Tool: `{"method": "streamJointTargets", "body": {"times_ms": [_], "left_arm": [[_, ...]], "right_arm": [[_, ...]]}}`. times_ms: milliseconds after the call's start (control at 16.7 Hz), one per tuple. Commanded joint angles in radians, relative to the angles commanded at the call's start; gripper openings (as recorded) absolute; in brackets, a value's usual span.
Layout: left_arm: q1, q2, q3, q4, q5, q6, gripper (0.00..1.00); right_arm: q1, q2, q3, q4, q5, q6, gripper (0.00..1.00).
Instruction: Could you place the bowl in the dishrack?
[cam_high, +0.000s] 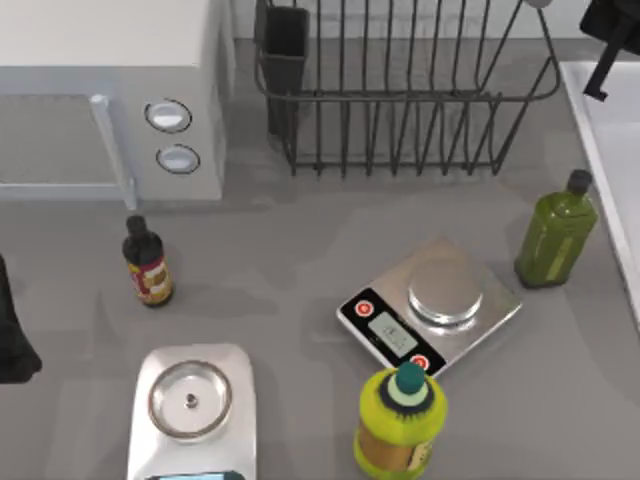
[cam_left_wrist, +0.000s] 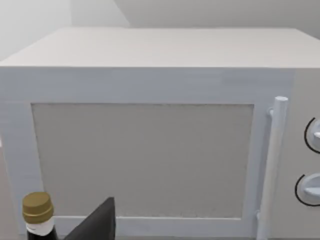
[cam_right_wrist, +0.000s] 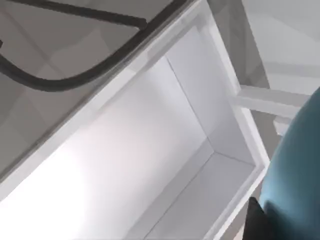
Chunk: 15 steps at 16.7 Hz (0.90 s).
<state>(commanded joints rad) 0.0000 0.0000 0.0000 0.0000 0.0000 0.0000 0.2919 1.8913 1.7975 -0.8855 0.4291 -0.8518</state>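
Up top — black wire dishrack (cam_high: 400, 95) (thin upright bars) beside boxy white microwave (cam_high: 110, 100).

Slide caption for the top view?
Empty dishrack beside microwave; two scales, three bottles on the table.

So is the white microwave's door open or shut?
Shut. The white microwave has its door flat against the front, handle bar upright, with no gap showing in the left wrist view.

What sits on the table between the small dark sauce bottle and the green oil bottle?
In the top view, a silver kitchen scale lies between the dark sauce bottle and the green oil bottle.
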Motion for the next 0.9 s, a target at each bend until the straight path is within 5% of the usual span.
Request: {"method": "streamJointTargets", "body": {"times_ms": [480,900], "left_arm": [[0.0,0.0,0.0,0.0,0.0,0.0,1.0],[0.0,0.0,0.0,0.0,0.0,0.0,1.0]], "right_arm": [[0.602,-0.294,-0.259,0.616,0.445,0.672,0.0],[0.746,-0.45,-0.36,0.862,0.632,0.883,0.0]]}}
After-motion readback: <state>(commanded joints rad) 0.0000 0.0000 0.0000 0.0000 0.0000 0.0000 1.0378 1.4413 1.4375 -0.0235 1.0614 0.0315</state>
